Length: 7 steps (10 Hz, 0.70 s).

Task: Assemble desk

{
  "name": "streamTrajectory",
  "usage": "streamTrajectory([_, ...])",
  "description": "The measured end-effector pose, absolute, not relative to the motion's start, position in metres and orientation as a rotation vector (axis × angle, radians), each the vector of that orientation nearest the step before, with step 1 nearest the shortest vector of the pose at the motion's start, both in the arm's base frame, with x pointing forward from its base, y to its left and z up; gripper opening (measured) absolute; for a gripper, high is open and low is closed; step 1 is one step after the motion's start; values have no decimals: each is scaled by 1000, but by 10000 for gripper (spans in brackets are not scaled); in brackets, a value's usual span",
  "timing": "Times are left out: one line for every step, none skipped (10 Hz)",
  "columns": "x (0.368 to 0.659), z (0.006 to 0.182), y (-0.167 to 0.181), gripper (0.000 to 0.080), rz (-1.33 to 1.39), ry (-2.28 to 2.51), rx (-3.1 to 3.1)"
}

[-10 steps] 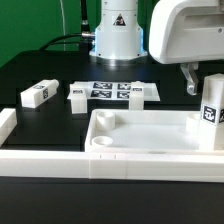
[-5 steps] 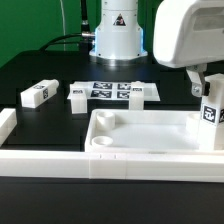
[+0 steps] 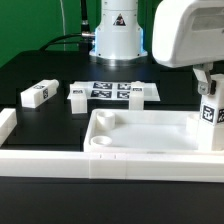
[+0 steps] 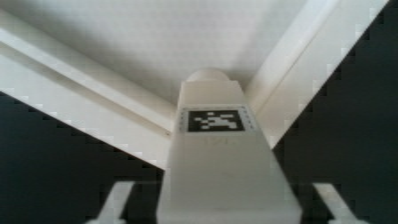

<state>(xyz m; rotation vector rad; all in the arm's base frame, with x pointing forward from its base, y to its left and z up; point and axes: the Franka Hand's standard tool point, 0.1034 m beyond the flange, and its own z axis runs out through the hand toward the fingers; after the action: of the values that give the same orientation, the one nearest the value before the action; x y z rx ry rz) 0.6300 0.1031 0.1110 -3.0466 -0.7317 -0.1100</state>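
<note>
The arm's all glossy white plastic. The base column [image 3: 118,32] is a rounded tower with a black triangle logo [image 3: 118,17] near the top and a bluish tint low down. Black cables [image 3: 65,40] trail off beside it. Chunky rounded white head [image 3: 188,32], with pale grey fingers [image 3: 203,80] underneath.

Robotics lab: marker board [image 3: 112,91], robot base [image 3: 118,38], black table [image 3: 45,68].

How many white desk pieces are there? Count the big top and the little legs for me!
Desk top: 1
Legs: 4 (first lying leg, second lying leg, third lying leg, upright leg)
Total: 5
</note>
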Motion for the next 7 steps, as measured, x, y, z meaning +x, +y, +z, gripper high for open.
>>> streamTrajectory([630, 111, 103, 288, -110, -636, -3065])
streamTrajectory([630, 111, 104, 288, -108, -490, -3083])
streamTrajectory([630, 111, 103, 288, -105, -341, -3091])
streamTrajectory([630, 111, 103, 288, -106, -236, -3094])
streamTrajectory([630, 111, 103, 288, -113, -67, -3098])
streamTrajectory([630, 111, 103, 288, -112, 72, -3092])
streamTrajectory([631, 111, 102, 288, -110, 200, -3075])
